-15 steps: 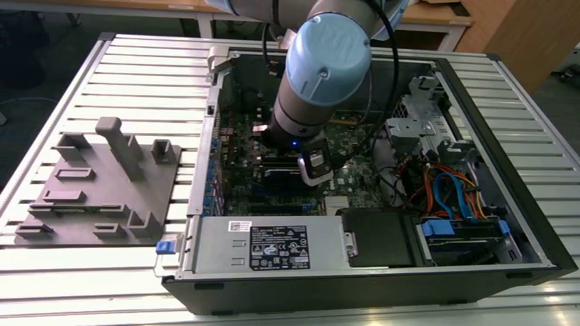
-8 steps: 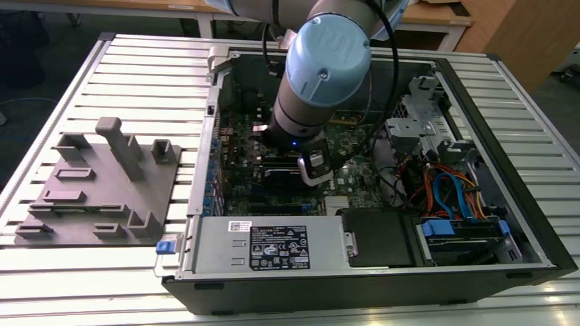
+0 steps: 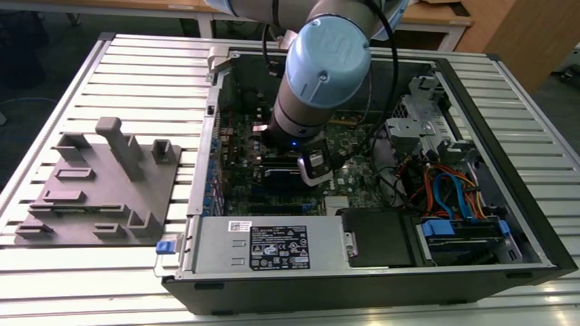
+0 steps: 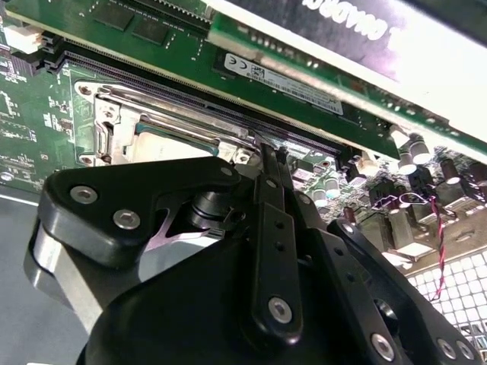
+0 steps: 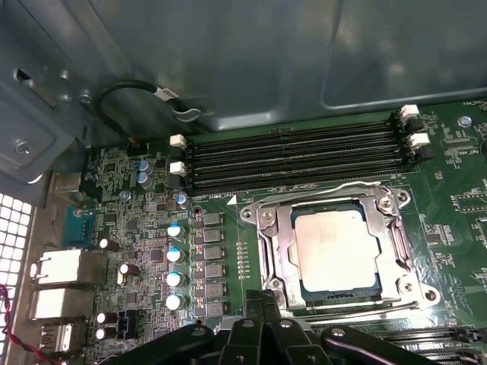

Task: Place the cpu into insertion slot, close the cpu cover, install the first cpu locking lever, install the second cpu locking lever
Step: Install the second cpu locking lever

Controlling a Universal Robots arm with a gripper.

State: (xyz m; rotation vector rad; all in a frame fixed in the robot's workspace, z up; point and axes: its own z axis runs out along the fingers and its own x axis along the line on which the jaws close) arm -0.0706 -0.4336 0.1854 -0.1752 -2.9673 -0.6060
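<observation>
In the first wrist view the cpu (image 5: 335, 248) lies flat in the insertion slot (image 5: 336, 291), whose black edge shows around it. The cpu cover (image 5: 275, 255), a silvery frame, is folded down around the chip. Thin lever rods run along two sides of the frame (image 5: 319, 200). My gripper (image 5: 268, 303) is shut at the socket's near corner with nothing visibly between its fingers. In the second wrist view its fingertips (image 4: 268, 156) come together right at the end of a lever rod (image 4: 183, 109) on the cover (image 4: 194, 129). The exterior view has the gripper (image 3: 314, 168) low inside the open computer case.
Long black memory slots (image 5: 289, 156) run beside the socket, and memory modules stand close beside it. A power supply (image 3: 272, 248), drive cage and cables (image 3: 453, 193) crowd the case. A grey fixture block (image 3: 100, 183) sits at the exterior view's left.
</observation>
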